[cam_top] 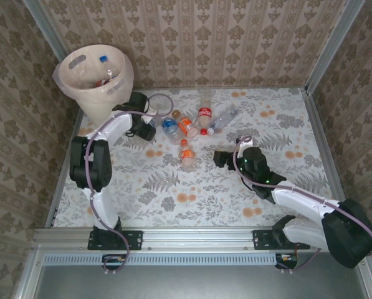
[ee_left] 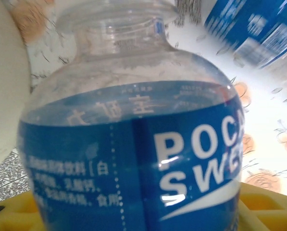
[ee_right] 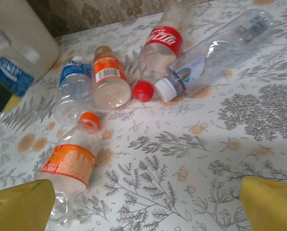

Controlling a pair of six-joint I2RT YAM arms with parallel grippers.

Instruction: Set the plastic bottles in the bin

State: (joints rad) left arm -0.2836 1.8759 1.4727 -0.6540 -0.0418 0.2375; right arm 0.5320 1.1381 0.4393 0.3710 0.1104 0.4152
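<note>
Bin point(cam_top: 101, 106): cream.
Tablecloth point(cam_top: 204, 187): white, orange blossoms, grey ferns.
Walls point(cam_top: 235, 37): beige damask.
Blue-label bottle point(ee_left: 133, 159): blue band, white lettering.
Near bottle point(ee_right: 71, 159): orange label, orange cap.

- Bottles lying on the bench point(cam_top: 161, 187): I count 5.
- Of those: 2 orange-label bottles point(ee_right: 108, 79) point(ee_right: 68, 166), 1 red-label bottle point(ee_right: 163, 38), 1 blue-label bottle point(ee_right: 75, 79), 1 clear bottle point(ee_right: 225, 33).
- Pocari bottle point(ee_left: 133, 159): 1 more, so 6 outside the bin.
- Bin point(cam_top: 92, 103): 1.
- Binned bottles point(cam_top: 104, 65): approx 2 showing, can't get exact no.
- Arms point(cam_top: 89, 165) point(cam_top: 298, 199): 2.
</note>
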